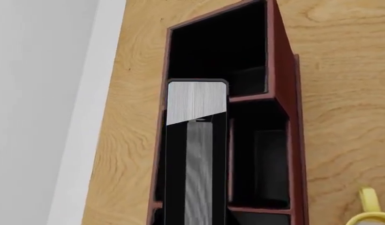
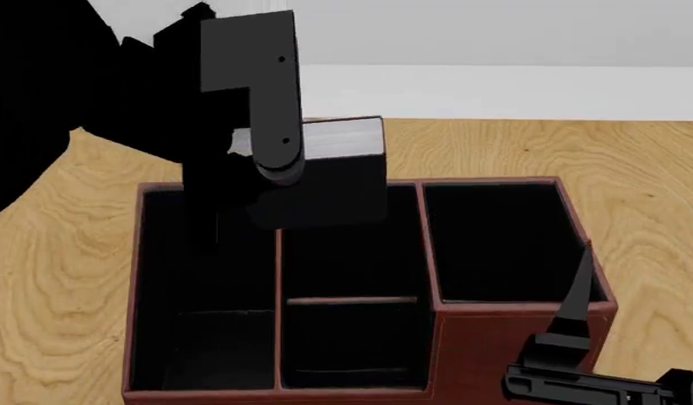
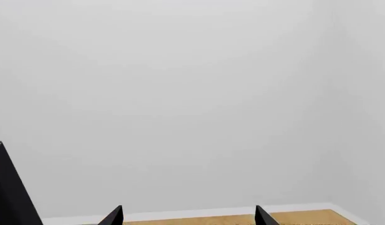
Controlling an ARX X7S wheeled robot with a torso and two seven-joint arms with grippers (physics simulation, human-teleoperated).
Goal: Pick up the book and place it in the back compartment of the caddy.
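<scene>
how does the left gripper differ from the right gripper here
The left gripper is raised over the reddish-brown leather-look caddy and is shut on the small black book with pale page edges; the right gripper holds nothing, its fingertips apart. The left wrist view looks down into the caddy's black cells; the right wrist view faces a blank white wall. In the head view the left arm fills the upper left, the right shows low at the corner. Both are black.
</scene>
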